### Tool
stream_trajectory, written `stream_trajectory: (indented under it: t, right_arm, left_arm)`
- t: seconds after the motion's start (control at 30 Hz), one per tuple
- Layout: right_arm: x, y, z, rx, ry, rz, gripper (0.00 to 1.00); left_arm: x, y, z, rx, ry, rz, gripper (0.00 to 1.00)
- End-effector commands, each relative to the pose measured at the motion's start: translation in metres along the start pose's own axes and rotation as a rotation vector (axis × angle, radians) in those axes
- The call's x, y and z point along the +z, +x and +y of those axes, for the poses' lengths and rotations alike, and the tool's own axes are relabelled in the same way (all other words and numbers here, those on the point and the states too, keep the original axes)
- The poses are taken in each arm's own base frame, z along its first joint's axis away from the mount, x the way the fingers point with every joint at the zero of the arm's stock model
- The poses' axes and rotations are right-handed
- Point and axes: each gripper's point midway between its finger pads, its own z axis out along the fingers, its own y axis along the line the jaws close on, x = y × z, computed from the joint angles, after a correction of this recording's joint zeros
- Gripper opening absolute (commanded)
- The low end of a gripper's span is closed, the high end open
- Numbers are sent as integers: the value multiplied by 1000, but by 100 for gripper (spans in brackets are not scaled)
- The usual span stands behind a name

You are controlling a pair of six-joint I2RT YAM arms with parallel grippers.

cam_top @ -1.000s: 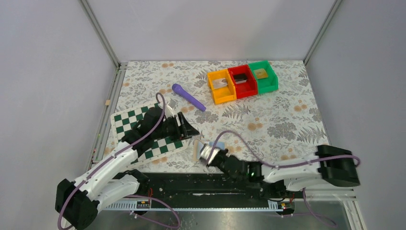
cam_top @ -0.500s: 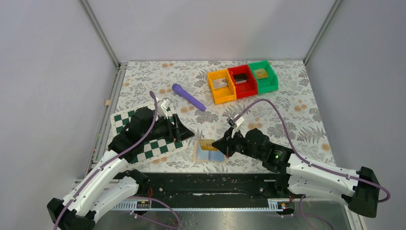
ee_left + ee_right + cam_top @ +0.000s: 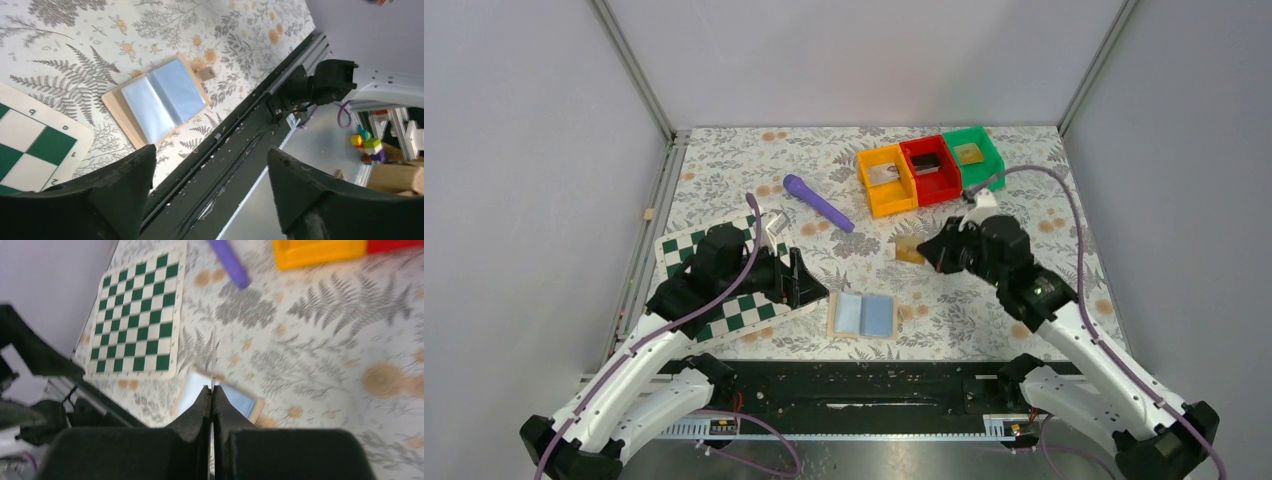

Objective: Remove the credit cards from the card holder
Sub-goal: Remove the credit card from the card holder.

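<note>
Just beside left hand [image 3: 814, 279] — open card holder [image 3: 862, 316]

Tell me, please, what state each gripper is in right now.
Left gripper: open, holding nothing.
Right gripper: shut on a credit card.
</note>
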Motion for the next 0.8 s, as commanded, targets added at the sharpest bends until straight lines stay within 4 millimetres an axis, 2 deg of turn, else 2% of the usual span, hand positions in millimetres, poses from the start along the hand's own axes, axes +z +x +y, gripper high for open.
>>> stream_trajectory:
  t: [0.0, 0.17, 0.3, 0.37, 0.5, 0.63, 0.77]
  right_arm:
    - [-3, -23, -21, 7, 33, 100, 0]
    - [19, -48, -60, 116, 68, 169, 0]
    - [28, -82, -82, 222, 54, 160, 0]
    - [34, -89, -70, 239, -37, 190, 0]
    - [37, -83, -37, 320, -275, 221, 0]
    - [20, -69, -12, 327, -428, 231, 0]
    - [-3, -55, 14, 305, -513, 239, 0]
  left_arm:
    - [-15, -20, 2, 116, -68, -55, 96]
    - [-21, -24, 7, 168, -114, -62, 99]
    - [-18, -22, 20, 191, -158, -65, 99]
    - [-13, -23, 16, 178, -126, -68, 99]
    - [2, -32, -20, 120, 81, -77, 93]
    - [19, -43, -29, 66, 165, -91, 85]
    - [36, -44, -42, 17, 289, -46, 73]
